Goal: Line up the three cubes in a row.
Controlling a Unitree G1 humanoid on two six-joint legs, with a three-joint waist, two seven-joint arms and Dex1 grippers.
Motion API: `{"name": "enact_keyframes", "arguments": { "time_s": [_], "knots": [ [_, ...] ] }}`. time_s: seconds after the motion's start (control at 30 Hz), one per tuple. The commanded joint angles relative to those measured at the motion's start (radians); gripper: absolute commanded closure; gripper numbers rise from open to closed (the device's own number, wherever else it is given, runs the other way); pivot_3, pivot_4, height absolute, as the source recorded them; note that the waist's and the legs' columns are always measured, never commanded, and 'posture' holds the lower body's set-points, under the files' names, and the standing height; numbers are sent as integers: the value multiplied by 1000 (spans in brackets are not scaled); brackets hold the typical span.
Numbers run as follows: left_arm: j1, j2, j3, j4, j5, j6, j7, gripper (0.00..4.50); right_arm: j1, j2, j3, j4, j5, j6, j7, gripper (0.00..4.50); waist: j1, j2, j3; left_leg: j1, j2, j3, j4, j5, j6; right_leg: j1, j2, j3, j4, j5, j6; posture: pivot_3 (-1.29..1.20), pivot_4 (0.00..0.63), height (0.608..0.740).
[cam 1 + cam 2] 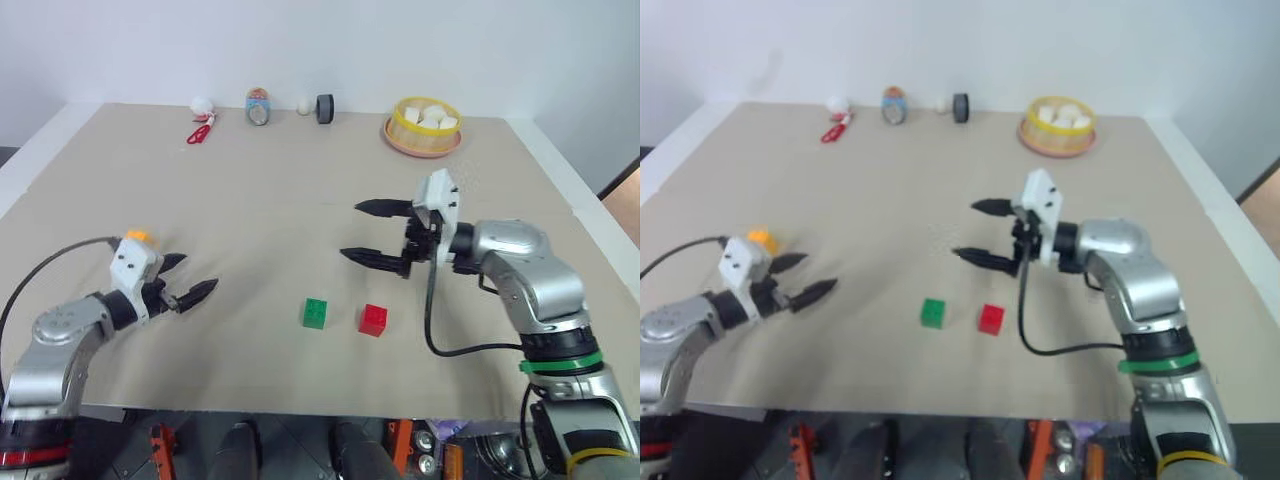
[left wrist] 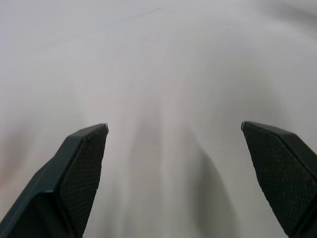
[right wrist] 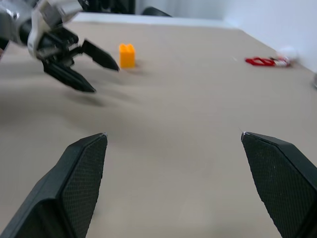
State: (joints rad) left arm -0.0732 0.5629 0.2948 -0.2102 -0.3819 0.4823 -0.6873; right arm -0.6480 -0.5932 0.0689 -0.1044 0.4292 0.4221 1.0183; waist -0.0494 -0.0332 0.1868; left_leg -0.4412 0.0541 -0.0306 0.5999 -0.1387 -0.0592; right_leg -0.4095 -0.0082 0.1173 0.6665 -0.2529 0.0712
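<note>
Green cube [image 1: 315, 312] and red cube [image 1: 373, 319]: side by side, apart, lower centre of the beige table [image 1: 280, 190]. Orange-yellow cube [image 1: 137, 236]: far left, just behind the left gripper [image 1: 195, 278], whose fingers are spread and empty. Right gripper [image 1: 362, 232]: right of centre, above the table, fingers spread, holding nothing. Along the table's far edge: red scissors [image 1: 199, 133], small jar [image 1: 258, 107], dark roll [image 1: 325, 108], yellow bowl [image 1: 425, 126] of white lumps. White wall [image 1: 320, 45] behind.

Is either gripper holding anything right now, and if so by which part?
Nothing is held. The left gripper and the right gripper both stand open and empty above the beige tabletop.
</note>
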Motion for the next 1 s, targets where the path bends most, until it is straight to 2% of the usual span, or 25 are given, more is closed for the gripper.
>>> {"name": "enact_keyframes", "arguments": {
  "time_s": [0.03, 0.23, 0.33, 0.6, 1.0],
  "knots": [
    [67, -69, 91, -119, 2, 103, 206, 46, -20, 18, 3, -59, 18, -3, 2, 0, 0, 0, 0, 0, 0, -1, 0, 0, 0, 0, 0, 0, 0, 0, 0, 0, 150, 740],
    [107, -186, 134, -190, 60, 173, 455, 46, -7, 42, 32, -71, 16, 1, 23, 0, 2, -1, -1, 1, 0, -1, 2, 1, -1, 2, 0, -1, 0, -1, -4, 0, 150, 740],
    [102, -211, 152, -178, 90, 187, 541, 46, -38, 66, 40, -49, 13, 0, 15, 0, 1, -1, -1, 2, 0, -1, 3, 1, -1, 2, 0, -1, 0, 2, -5, 0, 150, 740],
    [13, -168, 174, -54, 101, 173, 584, 46, -57, 74, 37, -27, 1, -14, 24, 0, 0, -2, -1, 2, 0, -1, 2, 2, -1, 1, 1, -1, 0, 4, -7, 0, 150, 740],
    [-210, -88, 50, 257, 146, 51, 468, 46, -54, 69, 18, -45, 9, -3, 7, 0, 6, -2, -1, 2, 0, -1, 1, 3, -1, 2, 0, -3, -1, 4, -6, 0, 150, 740]
  ]
}}
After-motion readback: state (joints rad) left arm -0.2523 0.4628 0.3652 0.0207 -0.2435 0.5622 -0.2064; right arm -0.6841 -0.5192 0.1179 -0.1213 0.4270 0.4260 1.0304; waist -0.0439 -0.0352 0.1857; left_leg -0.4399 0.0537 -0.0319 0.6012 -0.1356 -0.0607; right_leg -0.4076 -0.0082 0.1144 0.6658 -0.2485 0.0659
